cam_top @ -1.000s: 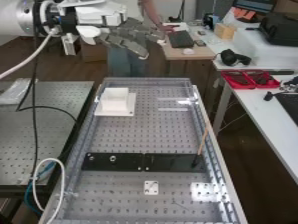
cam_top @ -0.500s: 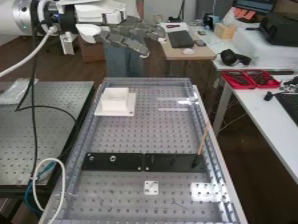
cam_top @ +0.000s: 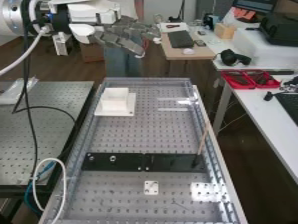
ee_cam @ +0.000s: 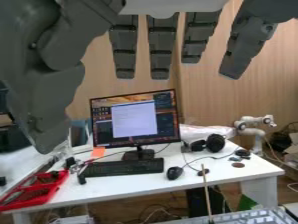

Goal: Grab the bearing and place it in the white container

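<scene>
On the bench [cam_top: 126,132], boxy white container [cam_top: 115,104]

wall: pale wood panels [ee_cam: 206,100] | floor [cam_top: 73,72]: brown, wood-look | right of bench [cam_top: 166,214] in high view: white desk [cam_top: 256,107] | left: grey perforated table [cam_top: 13,150] | beyond: small wood-topped table [cam_top: 174,52] | light: glare on bench

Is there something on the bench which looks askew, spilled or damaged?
One thing looks slightly odd: a thin stick stands aslant at one end of the black strip, so it might be knocked over easily. The white container sits upright, and I see no spill or damage.
</scene>
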{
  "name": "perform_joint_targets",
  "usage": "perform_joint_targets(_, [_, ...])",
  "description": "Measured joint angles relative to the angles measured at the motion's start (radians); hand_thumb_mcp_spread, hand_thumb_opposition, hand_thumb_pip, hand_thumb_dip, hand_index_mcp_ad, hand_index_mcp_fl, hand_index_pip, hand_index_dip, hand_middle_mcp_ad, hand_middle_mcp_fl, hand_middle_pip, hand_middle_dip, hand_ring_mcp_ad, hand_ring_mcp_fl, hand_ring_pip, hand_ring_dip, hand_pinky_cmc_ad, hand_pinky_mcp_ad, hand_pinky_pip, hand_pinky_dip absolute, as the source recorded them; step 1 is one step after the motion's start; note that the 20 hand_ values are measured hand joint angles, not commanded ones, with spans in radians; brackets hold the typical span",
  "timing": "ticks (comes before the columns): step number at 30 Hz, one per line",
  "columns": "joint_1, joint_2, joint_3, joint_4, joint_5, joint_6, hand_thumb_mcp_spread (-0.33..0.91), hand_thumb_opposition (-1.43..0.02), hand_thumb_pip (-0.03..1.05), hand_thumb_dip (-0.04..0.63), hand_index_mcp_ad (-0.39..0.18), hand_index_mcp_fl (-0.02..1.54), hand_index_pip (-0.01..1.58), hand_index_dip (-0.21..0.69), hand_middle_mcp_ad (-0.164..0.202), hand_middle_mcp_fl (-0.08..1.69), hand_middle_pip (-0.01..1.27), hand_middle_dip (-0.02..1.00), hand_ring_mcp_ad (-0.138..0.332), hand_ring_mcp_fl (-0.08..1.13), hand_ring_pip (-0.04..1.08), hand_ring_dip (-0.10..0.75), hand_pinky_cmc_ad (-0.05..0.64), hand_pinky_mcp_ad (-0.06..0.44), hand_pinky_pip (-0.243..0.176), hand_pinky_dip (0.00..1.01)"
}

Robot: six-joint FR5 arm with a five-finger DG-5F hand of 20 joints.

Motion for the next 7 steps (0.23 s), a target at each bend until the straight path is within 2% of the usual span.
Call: perform_joint_targets(7, [0.002, 0.005, 0.000, -0.006, -0.003, -0.009, 0.25, -0.76, 0.50, 0.173, -0.105, 0.27, 0.10, 0.093, 0.059, 0.19, 0.13, 0.20, 0.115, 0.00, 0.10, 0.103, 0.412, 0.311, -0.089, 0.34])
